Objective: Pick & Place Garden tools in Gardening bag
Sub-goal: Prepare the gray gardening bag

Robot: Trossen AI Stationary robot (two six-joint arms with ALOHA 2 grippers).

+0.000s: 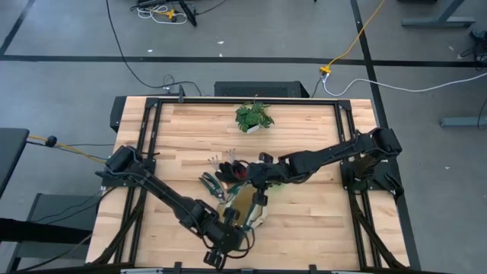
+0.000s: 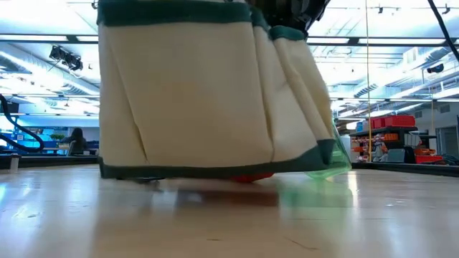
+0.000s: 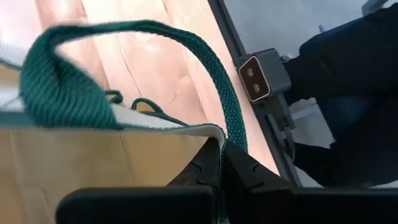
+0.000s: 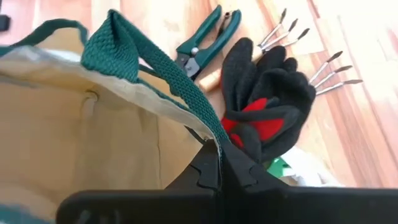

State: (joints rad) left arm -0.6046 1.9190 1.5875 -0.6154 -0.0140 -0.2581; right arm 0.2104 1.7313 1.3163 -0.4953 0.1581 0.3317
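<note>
We find the gardening bag [image 1: 247, 207] near the front edge of the table [image 1: 319, 228], between the two arms, mouth upward. From above its long axis runs roughly from the table's front toward the potted plant [image 1: 253, 116] at the back, slightly slanted.

The left gripper [image 3: 219, 163] sits at the bag's front end, fingers pressed together on the cream rim where a green handle [image 3: 68, 81] loops up. The right gripper [image 4: 217, 163] is at the bag's far end, likewise pinched shut on the rim just below the other green handle [image 4: 134, 53]. In the low view the bag [image 2: 201, 93] fills most of the frame, its base on or just above the wood; we cannot tell which.

Just behind the bag, toward the plant, lie the tools, packed closely. The red-and-black gloves [image 4: 267, 102] lie nearest the bag's far rim, fingers pointing away from it. The pruning shears [image 4: 208, 40] lie beside the gloves, green handles pointing away from the bag. Two pronged hand rakes [image 4: 314, 59] lie past the gloves, tines fanned outward from the bag. A bit of the green spray bottle [image 4: 280, 167] shows just under the gloves, and its green edge peeks from behind the bag in the low view.

The right forearm [image 1: 319, 158] crosses above this cluster. To either side of the bag the wood is bare; the table's dark frame [image 3: 264, 81] runs close by the bag's front end.
</note>
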